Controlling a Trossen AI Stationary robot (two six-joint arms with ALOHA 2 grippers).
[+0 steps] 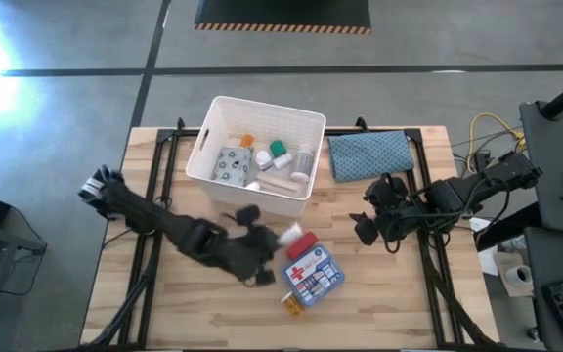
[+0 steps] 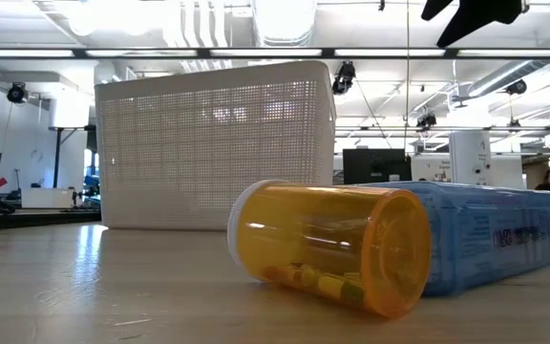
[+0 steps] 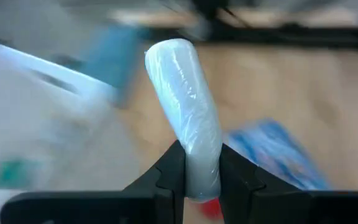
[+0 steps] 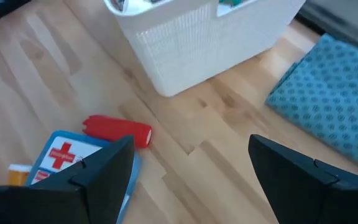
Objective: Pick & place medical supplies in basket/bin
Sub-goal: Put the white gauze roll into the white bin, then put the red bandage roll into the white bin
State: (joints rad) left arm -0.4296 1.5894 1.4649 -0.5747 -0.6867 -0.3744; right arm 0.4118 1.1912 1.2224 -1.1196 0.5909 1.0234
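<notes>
The white wrapped pack [image 3: 188,118], a long plastic-sealed roll, stands clamped by its lower end between the fingers [image 3: 169,174] of the left tool [image 3: 196,180], most of its length sticking out ahead of the tool. Gripping it near one end leaves the free end clear to go over the rim first, which suits a drop into the bin. In the high view the left tool [image 1: 262,246] is above the tabletop [image 1: 389,303] just in front of the white bin [image 1: 225,108], and the pack [image 1: 289,235] shows as a pale shape beside it, next to the red tube [image 1: 301,244].

The bin sits at the far middle of the tabletop and already holds several supplies: a patterned grey pack, a green-capped item, an orange piece and white bottles, though they are too small to name more closely. Waiting in front of it are the red tube, the red-cross first-aid pouch [image 1: 313,275] just beside the tube, and the orange vial [image 2: 327,247] lying on its side against the pouch's near edge.

The right tool [image 4: 188,168] hangs with its fingers spread wide and nothing between them, over the tabletop near the folded blue patterned cloth [image 1: 369,154] to the right of the bin; it appears to be waiting.
</notes>
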